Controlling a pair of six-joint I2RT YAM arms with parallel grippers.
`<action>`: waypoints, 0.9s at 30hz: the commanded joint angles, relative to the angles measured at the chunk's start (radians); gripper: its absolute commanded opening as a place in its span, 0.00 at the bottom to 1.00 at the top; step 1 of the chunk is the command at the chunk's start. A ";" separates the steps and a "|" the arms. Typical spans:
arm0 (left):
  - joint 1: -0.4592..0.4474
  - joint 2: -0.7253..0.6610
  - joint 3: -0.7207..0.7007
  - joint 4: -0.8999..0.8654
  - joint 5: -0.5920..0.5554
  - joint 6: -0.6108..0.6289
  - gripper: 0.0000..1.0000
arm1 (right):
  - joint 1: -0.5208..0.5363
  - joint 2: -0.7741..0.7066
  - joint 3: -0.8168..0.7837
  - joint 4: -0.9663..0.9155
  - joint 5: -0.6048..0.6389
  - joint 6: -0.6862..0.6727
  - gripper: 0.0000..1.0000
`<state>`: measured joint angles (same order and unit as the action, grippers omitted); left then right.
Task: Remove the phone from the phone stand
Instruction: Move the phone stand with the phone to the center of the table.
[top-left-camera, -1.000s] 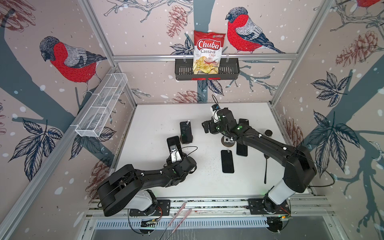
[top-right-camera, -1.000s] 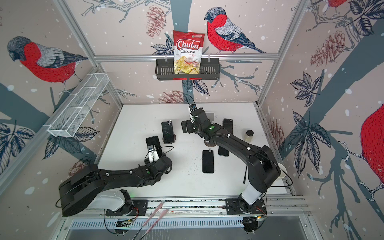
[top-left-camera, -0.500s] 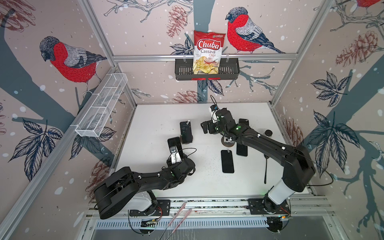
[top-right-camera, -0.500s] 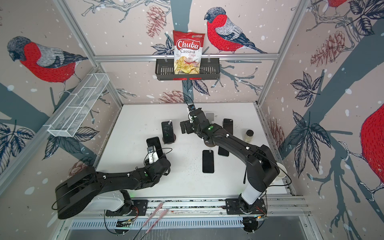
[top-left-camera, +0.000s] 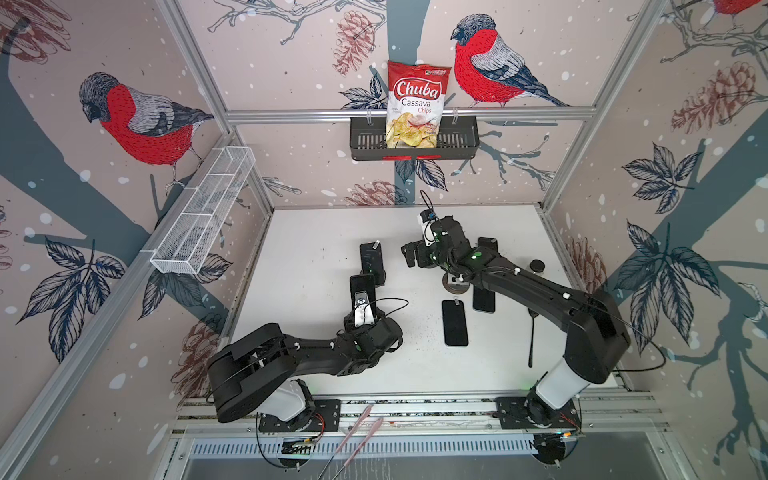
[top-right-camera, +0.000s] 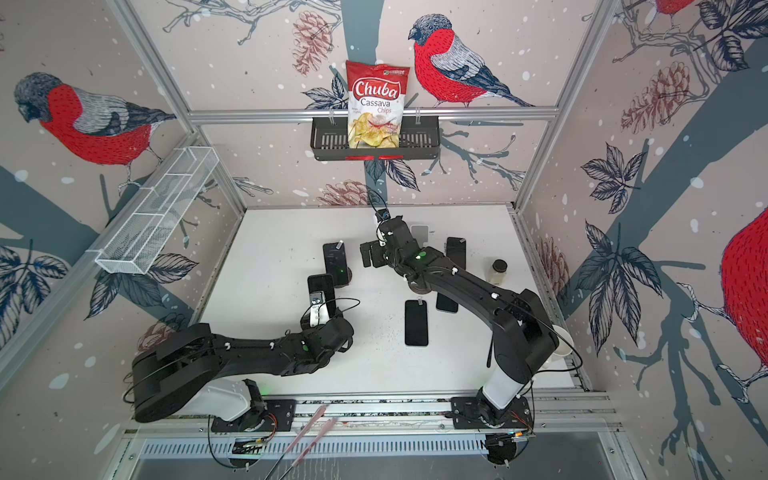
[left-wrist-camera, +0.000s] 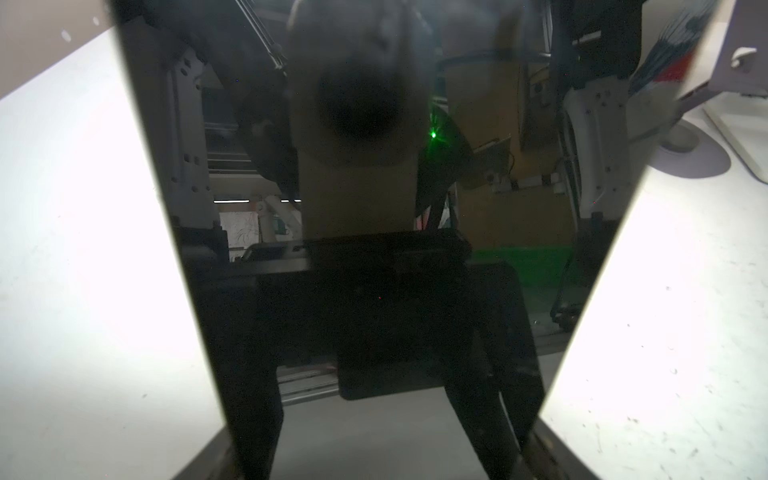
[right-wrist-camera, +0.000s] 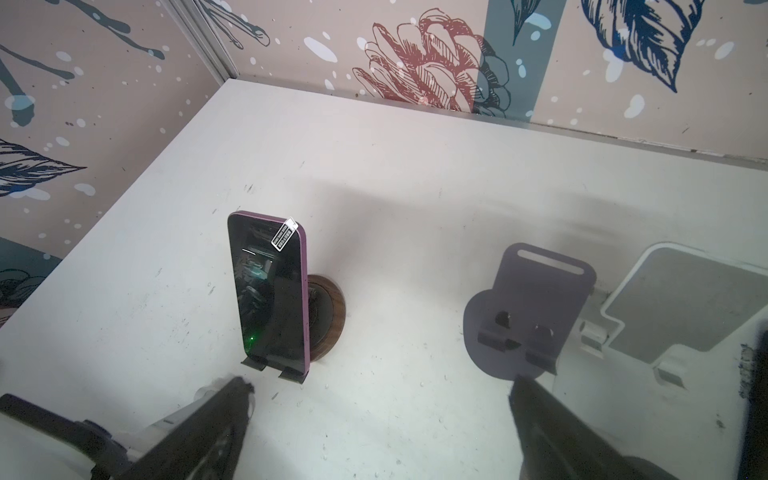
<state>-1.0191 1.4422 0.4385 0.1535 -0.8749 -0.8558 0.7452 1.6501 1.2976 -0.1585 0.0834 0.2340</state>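
L to R: the left gripper (top-left-camera: 363, 296) is clamped on the sides of a dark phone (left-wrist-camera: 365, 291). It holds the phone upright in the claw, not on a stand, over the front-left part of the white table (top-left-camera: 307, 249). Can't tell if its lower end clears the table. Just behind, to the R, a 2nd phone (right-wrist-camera: 268, 291) w/ a purple edge and a white tag at its top corner leans on a wood-base stand (right-wrist-camera: 330, 320). Next R, the right gripper (right-wrist-camera: 382, 411) hovers w/ its claw released, spread wide on nothing. Beyond it an empty purple stand (right-wrist-camera: 528, 299) sits beside a white stand (right-wrist-camera: 673, 307). Nearer the front, a flat phone (top-left-camera: 455, 322) lies by a half-hidden phone (top-left-camera: 484, 300) under the R arm.
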 joint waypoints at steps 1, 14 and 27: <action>-0.011 0.018 0.015 0.043 0.111 0.033 0.61 | 0.002 -0.005 0.001 0.005 0.018 -0.013 0.99; -0.018 -0.004 -0.002 0.127 0.114 0.088 0.61 | 0.005 -0.001 0.007 0.001 0.023 -0.011 0.99; -0.018 0.070 0.048 0.238 0.144 0.174 0.60 | 0.008 0.001 0.016 -0.019 0.043 -0.012 0.99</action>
<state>-1.0321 1.4967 0.4706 0.3069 -0.7826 -0.7033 0.7498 1.6520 1.3071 -0.1684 0.1055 0.2340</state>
